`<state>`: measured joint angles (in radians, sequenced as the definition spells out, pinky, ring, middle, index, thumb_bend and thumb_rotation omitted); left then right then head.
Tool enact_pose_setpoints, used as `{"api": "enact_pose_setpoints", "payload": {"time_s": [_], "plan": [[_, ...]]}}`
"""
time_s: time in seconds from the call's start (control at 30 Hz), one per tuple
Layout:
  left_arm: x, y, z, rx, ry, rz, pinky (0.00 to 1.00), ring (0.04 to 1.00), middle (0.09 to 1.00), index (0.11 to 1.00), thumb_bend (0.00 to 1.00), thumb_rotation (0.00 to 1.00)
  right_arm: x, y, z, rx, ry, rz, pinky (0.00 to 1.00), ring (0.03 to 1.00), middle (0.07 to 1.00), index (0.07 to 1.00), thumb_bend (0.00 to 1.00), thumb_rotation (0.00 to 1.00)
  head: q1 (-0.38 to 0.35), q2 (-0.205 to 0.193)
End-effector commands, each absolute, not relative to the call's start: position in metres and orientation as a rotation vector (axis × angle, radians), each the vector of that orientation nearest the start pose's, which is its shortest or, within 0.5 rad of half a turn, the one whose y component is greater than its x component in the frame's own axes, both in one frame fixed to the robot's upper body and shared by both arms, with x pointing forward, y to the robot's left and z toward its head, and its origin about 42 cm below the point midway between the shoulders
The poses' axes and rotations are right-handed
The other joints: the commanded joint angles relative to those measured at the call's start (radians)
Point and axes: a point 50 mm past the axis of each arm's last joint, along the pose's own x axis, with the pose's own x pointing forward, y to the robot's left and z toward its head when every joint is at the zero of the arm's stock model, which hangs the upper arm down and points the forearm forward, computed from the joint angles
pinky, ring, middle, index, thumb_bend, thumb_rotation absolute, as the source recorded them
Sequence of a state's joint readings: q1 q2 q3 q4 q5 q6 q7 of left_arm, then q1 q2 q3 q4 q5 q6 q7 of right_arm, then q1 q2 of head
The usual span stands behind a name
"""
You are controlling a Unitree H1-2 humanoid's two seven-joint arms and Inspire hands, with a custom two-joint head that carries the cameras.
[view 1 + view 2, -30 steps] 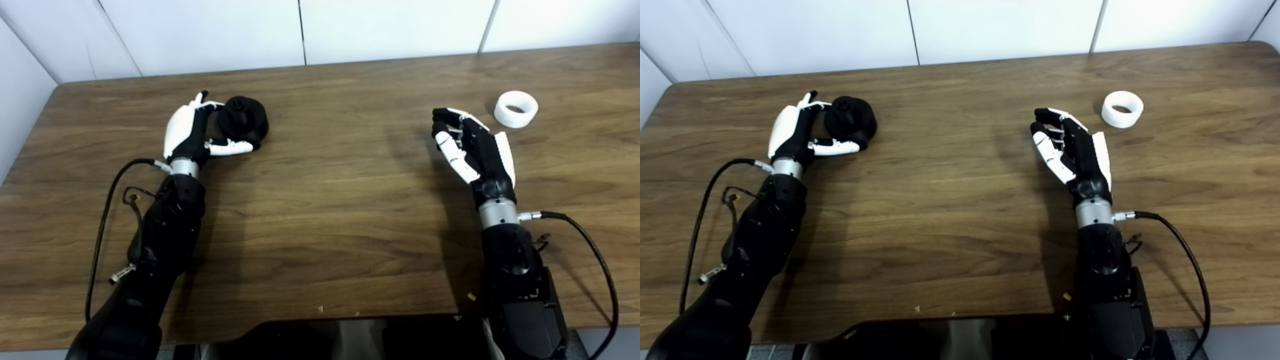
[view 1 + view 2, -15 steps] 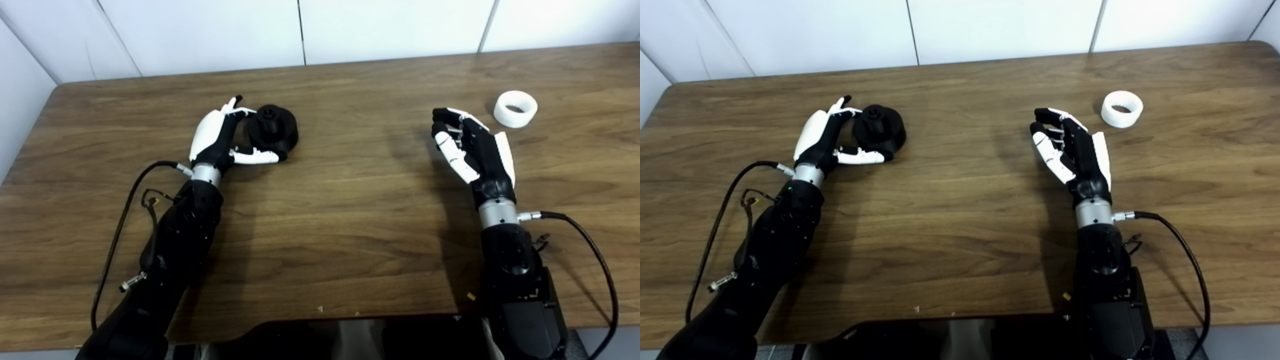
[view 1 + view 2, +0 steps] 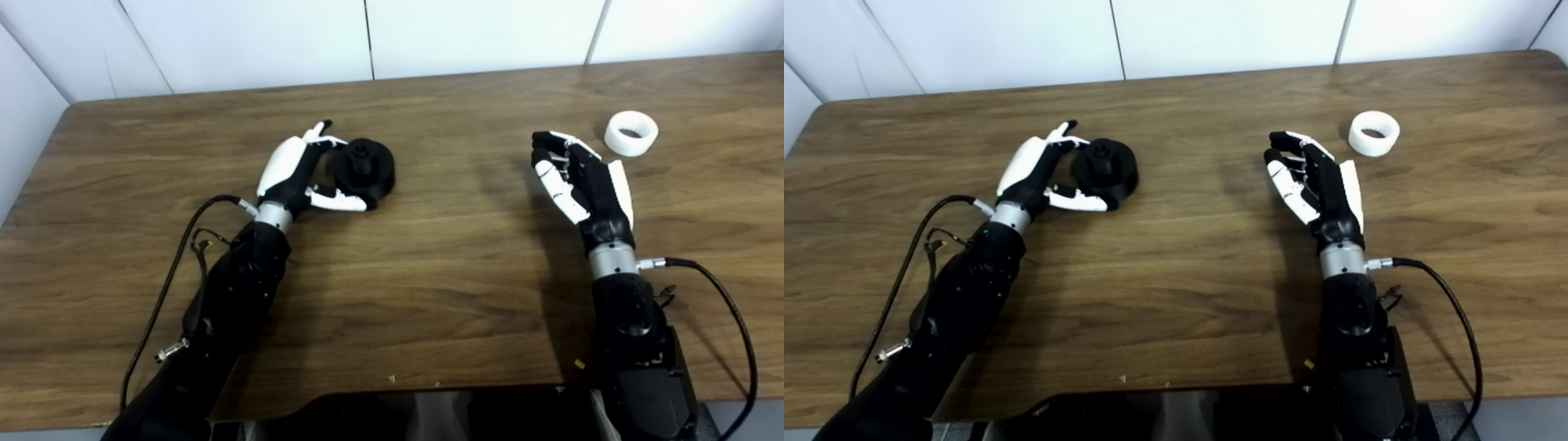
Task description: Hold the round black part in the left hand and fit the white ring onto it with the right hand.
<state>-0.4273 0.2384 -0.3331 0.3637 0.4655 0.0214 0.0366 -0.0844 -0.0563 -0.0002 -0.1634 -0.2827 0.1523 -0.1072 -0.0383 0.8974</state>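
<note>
The black part (image 3: 364,171) sits left of the desk's middle, a round puck with a small hub poking up from its top, and the left hand (image 3: 301,169) has it: fingers (image 3: 321,131) curled over the far side, thumb (image 3: 339,203) laid along the near side. Whether it is lifted clear of the desk (image 3: 429,263) or resting on it, I cannot tell. Over on the right, the white ring (image 3: 631,133) lies flat on the wood near the far edge, hole facing up, nothing touching it. The right hand (image 3: 582,180) hovers just short of the ring and to its left, palm turned inward, fingers loosely curled and apart, holding nothing. Both forearms come up from the near edge, cables (image 3: 729,306) trailing beside them.
</note>
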Motion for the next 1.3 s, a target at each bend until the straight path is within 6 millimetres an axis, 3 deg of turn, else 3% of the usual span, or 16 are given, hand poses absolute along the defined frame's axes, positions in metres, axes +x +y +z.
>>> {"api": "enact_pose_setpoints", "payload": {"time_s": [0.0, 0.53, 0.83, 1.27], "plan": [[0.407, 0.178, 0.137, 0.842, -0.165, -0.334, 1.0, 1.0, 1.0, 0.62, 1.0, 0.29, 0.314, -0.226, 0.179, -0.327, -0.23, -0.147, 0.64, 0.687, 0.751, 0.73, 0.47, 0.65, 0.0, 0.0], [0.39, 0.15, 0.138, 0.837, -0.226, -0.48, 1.0, 1.0, 1.0, 0.615, 1.0, 0.26, 0.315, -0.228, 0.181, -0.32, -0.242, -0.156, 0.65, 0.684, 0.75, 0.736, 0.47, 0.65, 0.0, -0.002], [0.378, 0.134, 0.142, 0.834, -0.258, -0.554, 1.0, 1.0, 1.0, 0.616, 1.0, 0.3, 0.314, -0.227, 0.181, -0.306, -0.247, -0.164, 0.63, 0.682, 0.75, 0.735, 0.46, 0.62, 0.0, -0.001], [0.358, 0.119, 0.135, 0.801, -0.287, -0.625, 1.0, 1.0, 1.0, 0.605, 1.0, 0.27, 0.313, -0.229, 0.182, -0.287, -0.252, -0.17, 0.63, 0.695, 0.756, 0.731, 0.47, 0.61, -0.008, 0.0]]}}
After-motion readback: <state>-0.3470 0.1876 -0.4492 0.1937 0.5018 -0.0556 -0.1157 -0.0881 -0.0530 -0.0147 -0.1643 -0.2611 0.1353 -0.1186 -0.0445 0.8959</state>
